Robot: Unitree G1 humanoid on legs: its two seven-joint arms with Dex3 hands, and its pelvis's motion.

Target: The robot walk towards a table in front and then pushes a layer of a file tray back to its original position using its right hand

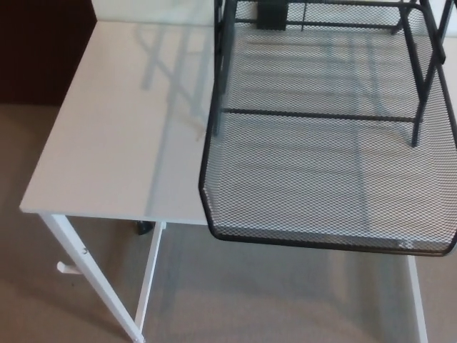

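Head view is looking down at a white table (107,136) with a black mesh file tray (321,43) sitting on its right part. One mesh layer (321,179) of the tray is pulled way out toward the camera, so its front rim hangs out past the near edge of the table, over the floor. The rest of the tray's frame stands further back, with black uprights (421,86) and a crossbar (314,114) running over the pulled-out layer. The layer looks empty, you can see straight through the mesh to the tabletop and the carpet underneath.

Neither of the robot's hands shows up anywhere in the shot, so can't tell what the fingers are doing, spread or closed.

Left part of the tabletop is bare and picks up some pale reflections. White table legs (93,275) run down to a beige carpet (271,293), and there's a little dark thing (145,228) tucked just under the table's near edge by the inner leg, too small to make out. Dark panel (36,50) in the top left corner behind the table.
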